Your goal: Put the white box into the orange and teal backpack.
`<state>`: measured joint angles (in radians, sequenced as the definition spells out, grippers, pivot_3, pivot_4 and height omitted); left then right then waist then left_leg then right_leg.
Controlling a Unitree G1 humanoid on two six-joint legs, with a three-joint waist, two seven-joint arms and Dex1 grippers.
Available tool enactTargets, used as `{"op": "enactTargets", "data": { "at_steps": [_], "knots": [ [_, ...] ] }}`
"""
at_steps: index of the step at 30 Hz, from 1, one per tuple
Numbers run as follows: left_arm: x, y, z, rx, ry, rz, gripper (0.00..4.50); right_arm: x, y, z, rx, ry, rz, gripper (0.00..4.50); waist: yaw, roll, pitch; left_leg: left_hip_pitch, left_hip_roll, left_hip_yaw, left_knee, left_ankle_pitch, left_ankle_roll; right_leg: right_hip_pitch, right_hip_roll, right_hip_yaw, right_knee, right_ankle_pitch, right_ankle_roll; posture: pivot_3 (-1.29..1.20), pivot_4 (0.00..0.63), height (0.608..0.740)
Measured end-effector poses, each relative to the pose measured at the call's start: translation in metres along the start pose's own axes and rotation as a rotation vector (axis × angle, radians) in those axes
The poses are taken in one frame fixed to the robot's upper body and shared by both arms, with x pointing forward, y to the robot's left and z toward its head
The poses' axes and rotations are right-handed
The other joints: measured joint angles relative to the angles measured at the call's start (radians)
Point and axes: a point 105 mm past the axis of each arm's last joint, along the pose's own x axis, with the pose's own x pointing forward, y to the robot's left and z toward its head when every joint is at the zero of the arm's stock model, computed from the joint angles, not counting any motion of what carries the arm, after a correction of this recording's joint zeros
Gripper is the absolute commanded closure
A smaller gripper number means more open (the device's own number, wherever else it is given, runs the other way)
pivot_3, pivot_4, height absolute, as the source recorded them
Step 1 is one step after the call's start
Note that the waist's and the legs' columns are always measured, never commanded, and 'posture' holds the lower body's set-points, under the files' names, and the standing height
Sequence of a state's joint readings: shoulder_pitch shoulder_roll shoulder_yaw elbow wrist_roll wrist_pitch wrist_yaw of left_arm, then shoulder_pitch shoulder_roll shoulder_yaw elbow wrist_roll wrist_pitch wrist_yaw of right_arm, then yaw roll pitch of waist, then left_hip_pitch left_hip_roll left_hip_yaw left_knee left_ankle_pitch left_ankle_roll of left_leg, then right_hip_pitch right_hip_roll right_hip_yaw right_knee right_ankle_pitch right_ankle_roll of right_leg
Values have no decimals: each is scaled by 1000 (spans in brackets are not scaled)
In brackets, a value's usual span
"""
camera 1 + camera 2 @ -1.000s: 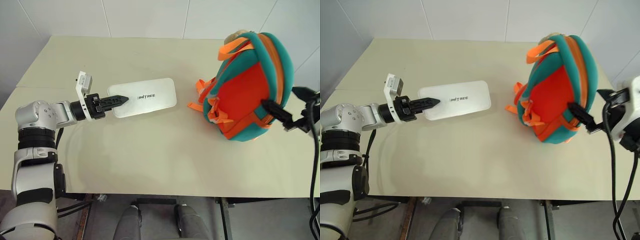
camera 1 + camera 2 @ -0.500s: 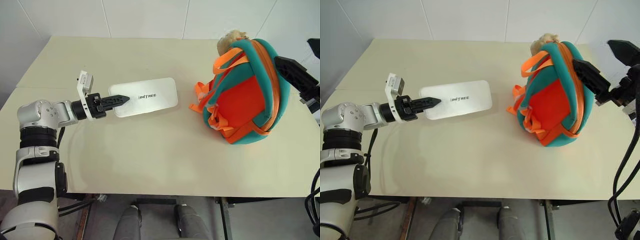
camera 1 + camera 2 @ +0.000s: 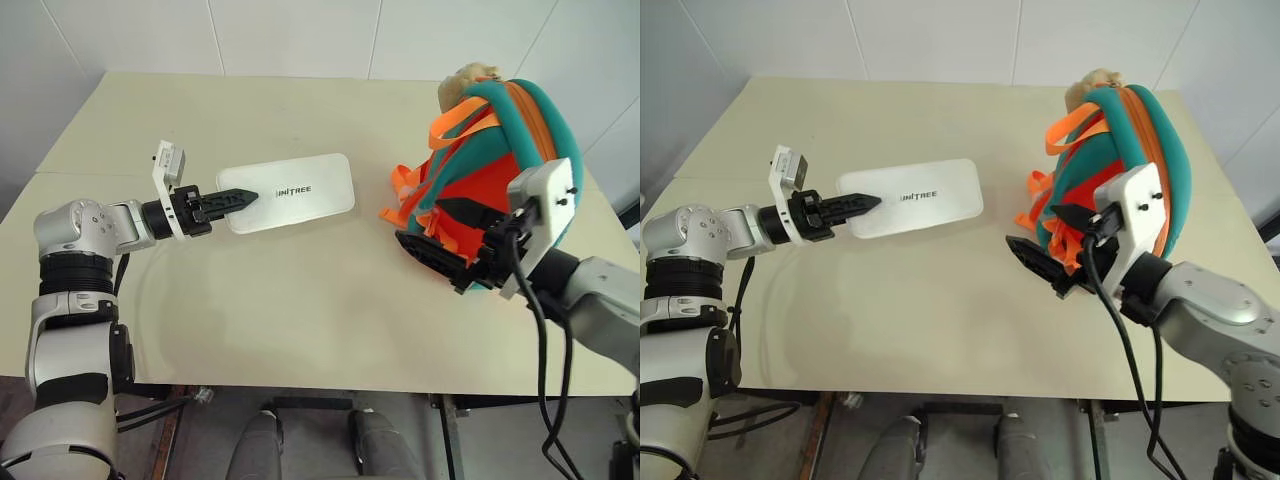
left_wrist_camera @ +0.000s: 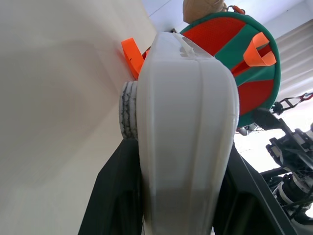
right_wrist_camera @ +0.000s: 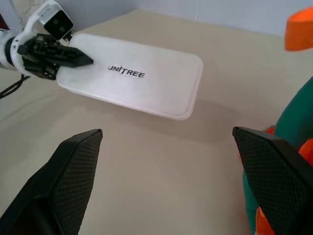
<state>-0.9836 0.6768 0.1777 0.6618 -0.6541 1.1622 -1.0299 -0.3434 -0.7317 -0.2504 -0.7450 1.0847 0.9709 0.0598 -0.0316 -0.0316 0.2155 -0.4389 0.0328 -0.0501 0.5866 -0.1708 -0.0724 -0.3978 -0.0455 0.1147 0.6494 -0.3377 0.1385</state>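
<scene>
On the left of the cream table (image 3: 300,300), item one: the left claw (image 3: 240,197), its two black serrated fingers closed on the near short end of the white box (image 3: 295,192), which it holds roughly level, the end clamped between them in the left wrist view. The box is a flat, long rectangle of smooth matt white plastic with rounded corners and small dark "UNITREE" lettering on top; whether its far end rests on the table or hangs just clear cannot be told. Item two, further right: the right claw (image 3: 1052,244), spread wide and holding nothing (its textured black fingers frame the box in the right wrist view), set at the lower left side of the backpack. Item three, right of centre: the orange and teal backpack (image 3: 525,140), standing upright, soft padded fabric, rounded dome shape, teal body with orange panels, loose orange webbing straps trailing on the table at its left foot, and a tan plush charm (image 3: 470,78) at its top. Progress, as judged: box gripped, but well apart from the bag; opening the bag, carrying the box across and inserting it all remain.
</scene>
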Motion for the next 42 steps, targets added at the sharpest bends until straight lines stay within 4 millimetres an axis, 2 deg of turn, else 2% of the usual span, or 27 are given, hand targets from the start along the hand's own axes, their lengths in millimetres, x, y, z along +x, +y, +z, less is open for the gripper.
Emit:
{"op": "enactTargets", "data": {
  "at_steps": [3,8,13,18,22,30,33,40,42],
  "knots": [
    [0,0,0,0,-2,3,3232,14,-10,-12,-24,22,-102,0,-3,0,0,0,0,0,1,0,0,0,0,0,2,0,0,0,150,740],
    [-2,1,1,-4,-9,7,3233,29,-30,-21,-46,36,-249,0,1,0,0,0,0,0,2,0,0,0,0,0,4,0,0,0,150,740],
    [-3,2,0,-3,-10,16,3233,49,-46,-15,-56,-29,-372,0,-1,0,0,0,0,0,2,0,0,0,0,0,4,0,0,0,150,740],
    [-6,2,1,-4,-24,26,3238,70,-60,-10,21,-113,-492,0,-3,0,0,0,0,0,2,0,0,-1,1,0,4,0,0,0,150,740],
    [-8,4,-1,-8,-29,39,3238,81,-66,-5,101,-172,-542,878,-3,0,0,0,0,0,1,0,0,-1,0,0,5,0,0,0,150,740],
    [-18,6,-2,-9,-61,69,3238,87,-68,5,182,-244,-531,3561,-6,0,0,1,0,0,2,0,0,-1,0,0,6,0,0,0,150,740],
    [-23,6,2,1,-81,86,3238,91,-61,19,222,-290,-431,4482,-13,0,0,1,0,0,1,0,0,-1,0,0,6,0,0,0,150,740],
    [-34,5,15,74,-118,121,3238,95,-27,46,226,-324,-105,4500,-28,0,0,1,0,0,-1,0,0,-2,1,0,6,0,0,0,150,740],
    [-39,4,25,111,-143,133,3238,95,-12,56,236,-328,20,4500,-31,0,0,0,1,0,-1,1,-1,-4,1,0,6,0,0,0,150,740]
  ]
}}
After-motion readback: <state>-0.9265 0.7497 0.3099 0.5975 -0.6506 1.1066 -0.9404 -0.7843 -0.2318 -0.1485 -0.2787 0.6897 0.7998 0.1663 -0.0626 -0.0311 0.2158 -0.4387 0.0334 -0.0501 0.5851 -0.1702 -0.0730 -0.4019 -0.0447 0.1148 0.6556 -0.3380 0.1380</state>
